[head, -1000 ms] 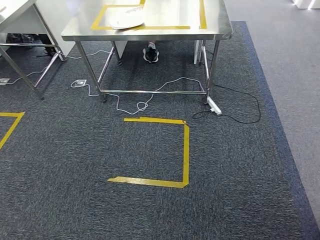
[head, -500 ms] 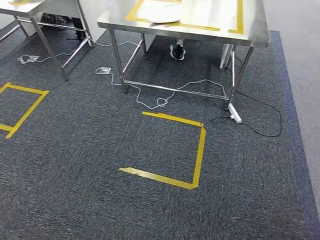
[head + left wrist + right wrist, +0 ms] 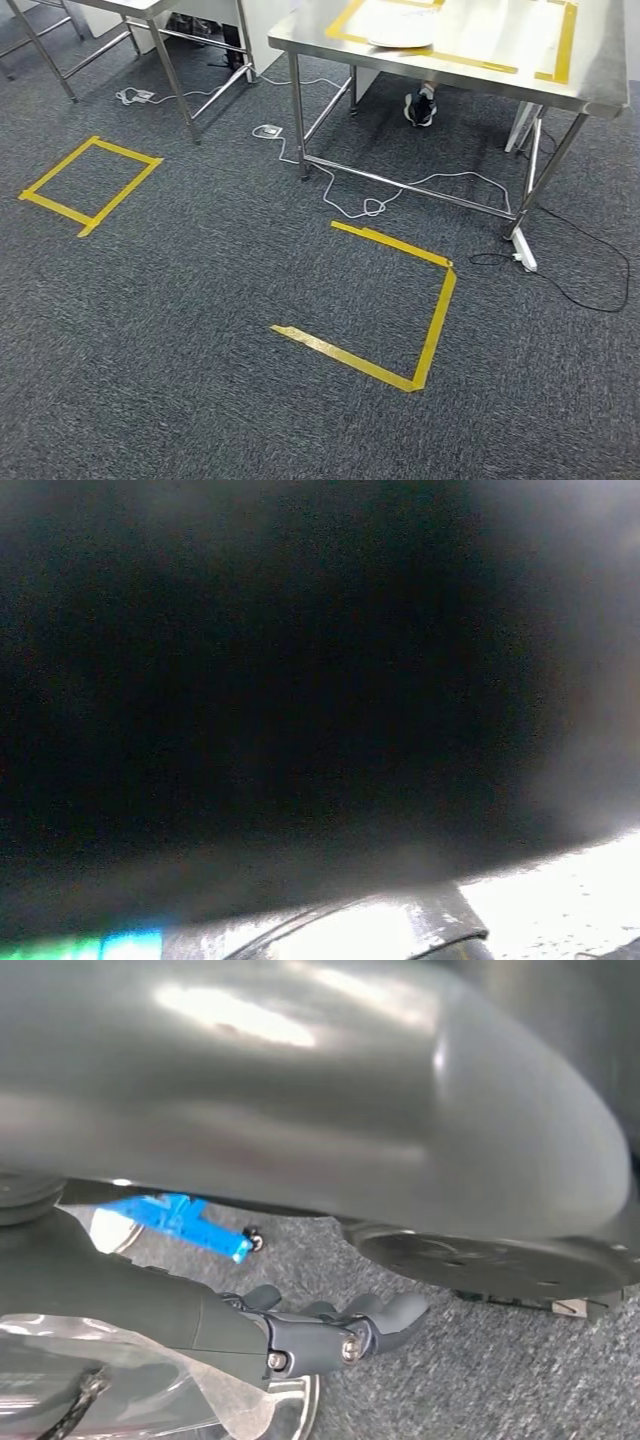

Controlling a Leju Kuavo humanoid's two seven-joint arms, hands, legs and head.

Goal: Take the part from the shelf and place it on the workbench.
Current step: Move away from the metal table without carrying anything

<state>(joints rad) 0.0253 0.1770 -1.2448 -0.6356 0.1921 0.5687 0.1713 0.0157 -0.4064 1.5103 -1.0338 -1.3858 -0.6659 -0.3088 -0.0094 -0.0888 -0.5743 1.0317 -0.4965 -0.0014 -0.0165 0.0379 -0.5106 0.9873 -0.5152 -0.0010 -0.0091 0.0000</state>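
- In the right wrist view the right robot hand (image 3: 302, 1335) hangs over grey carpet, its fingers lightly curled.
- Clear plastic wrap (image 3: 113, 1380) covers the robot's forearm behind these fingers. I cannot tell if the robot hand grips a part.
- The left wrist view is dark and blurred, so I cannot tell the state of the left robot hand.
- In the head view a steel bench (image 3: 483, 30) stands ahead, with a white flat thing (image 3: 400, 38) inside its yellow tape frame.
- A person's shoe (image 3: 420, 108) is under the bench.
- On the carpet (image 3: 226, 300) a yellow tape square (image 3: 434, 320) lies near the bench, and another tape square (image 3: 121, 195) lies well apart.
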